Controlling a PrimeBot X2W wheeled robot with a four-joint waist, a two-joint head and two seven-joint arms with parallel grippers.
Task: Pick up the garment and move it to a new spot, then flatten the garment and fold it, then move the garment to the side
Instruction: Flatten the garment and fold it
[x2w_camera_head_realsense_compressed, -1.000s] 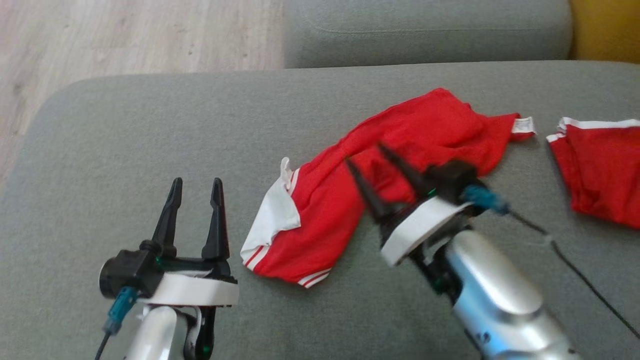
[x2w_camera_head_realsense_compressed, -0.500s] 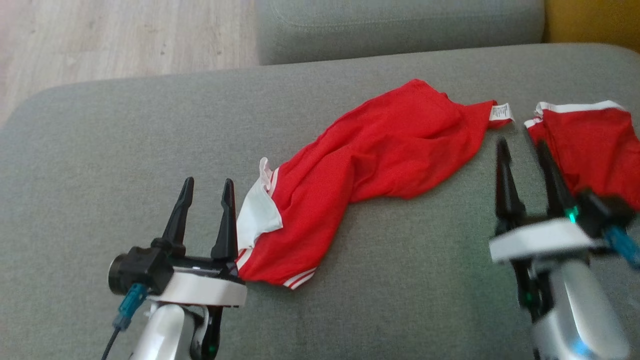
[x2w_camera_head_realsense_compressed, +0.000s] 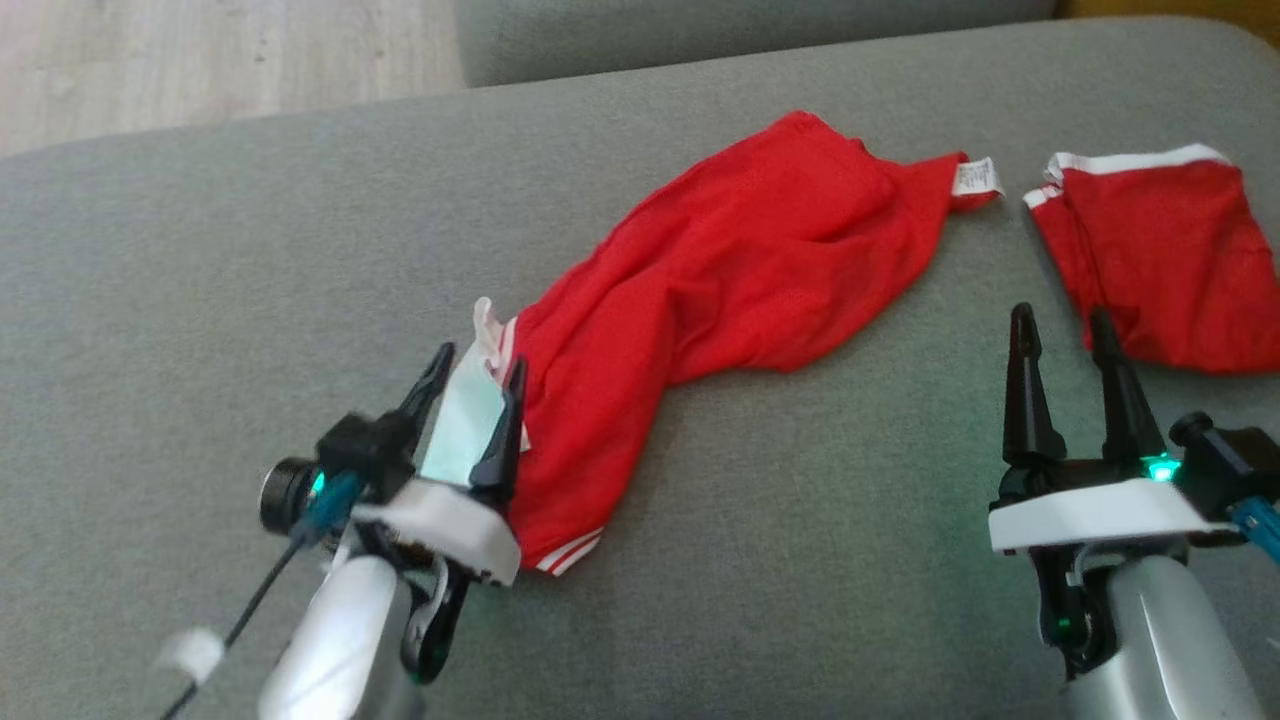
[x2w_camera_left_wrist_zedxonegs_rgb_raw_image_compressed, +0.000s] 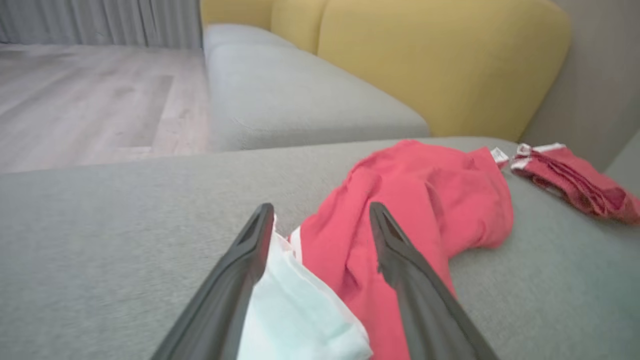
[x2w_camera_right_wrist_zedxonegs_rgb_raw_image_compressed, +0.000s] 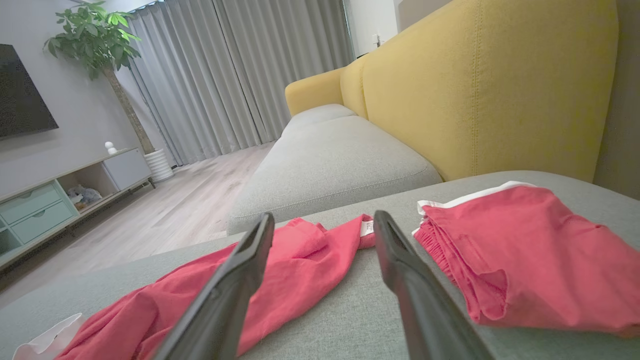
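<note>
In the head view, the red garment (x2w_camera_head_realsense_compressed: 740, 270) lies crumpled on the middle of the cushion (x2w_camera_head_realsense_compressed: 200, 300). The left gripper (x2w_camera_head_realsense_compressed: 478, 365) straddles its white end (x2w_camera_head_realsense_compressed: 465, 430), fingers spread. The right gripper (x2w_camera_head_realsense_compressed: 1062, 318), also spread, hovers near the front edge.

Left wrist view: closing here might pinch only that thin end, which could slip.

Right wrist view: the second garment (x2w_camera_right_wrist_zedxonegs_rgb_raw_image_compressed: 525, 250) lies close and could easily be snagged.

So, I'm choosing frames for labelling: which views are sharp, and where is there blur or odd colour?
Head view: left gripper blurred, right gripper crisp, with a green glow at its base. Left wrist view: slightly soft, red garment washed to pink. Right wrist view: sharpest, background in focus.
</note>
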